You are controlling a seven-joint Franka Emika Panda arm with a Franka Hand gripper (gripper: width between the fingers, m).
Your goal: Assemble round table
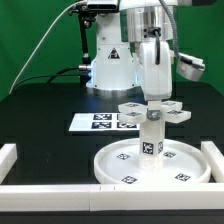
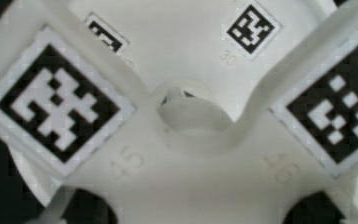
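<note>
Gripper (image 1: 153,97) sits right atop cross-shaped base (image 1: 152,110); jaws grip it. Directly below: leg (image 1: 151,140) upright on round disc (image 1: 120,163).

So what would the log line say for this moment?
stage: base on leg | gripper: on cross-shaped base, gripping it | leg: upright on round disc | marker board: behind

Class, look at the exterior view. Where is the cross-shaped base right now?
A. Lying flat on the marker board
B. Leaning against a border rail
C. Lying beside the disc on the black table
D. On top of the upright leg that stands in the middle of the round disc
D: the cross-shaped base sits on top of the upright leg, which stands at the centre of the round disc, directly under the gripper.
</note>
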